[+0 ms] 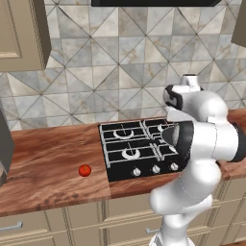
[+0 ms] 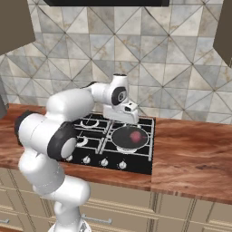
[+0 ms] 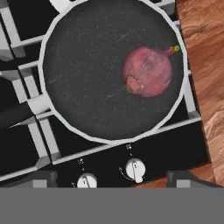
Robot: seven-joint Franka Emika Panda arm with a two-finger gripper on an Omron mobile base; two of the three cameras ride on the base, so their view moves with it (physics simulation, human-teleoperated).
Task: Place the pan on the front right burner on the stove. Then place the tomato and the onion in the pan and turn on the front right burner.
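Overhead, the hand view shows one pan (image 3: 87, 78) seated on the grate of the front right burner (image 3: 189, 105), with one onion (image 3: 147, 72) lying inside it, right of the pan's centre and apart from the rim. The pan's black handle (image 3: 15, 116) points to the left of that view. Two fingertips (image 3: 41, 178) of the gripper (image 3: 111, 179) rise at the bottom edge, spread wide with nothing between them, above the knob row. Two silver knobs (image 3: 135, 169) sit just below the pan in that view; three show in the left base view.

One tomato (image 1: 85, 170) rests on the wooden counter (image 1: 48, 163), left of the stove (image 1: 129, 151) and well apart from the pan. The stove carries four burners. In the left base view the robot's own arm covers the stove's right side. In the right base view the hand hangs above the pan on the stove. Grey patterned tiles (image 2: 181, 63) back the counter, and beige cabinets (image 1: 19, 33) hang above it.
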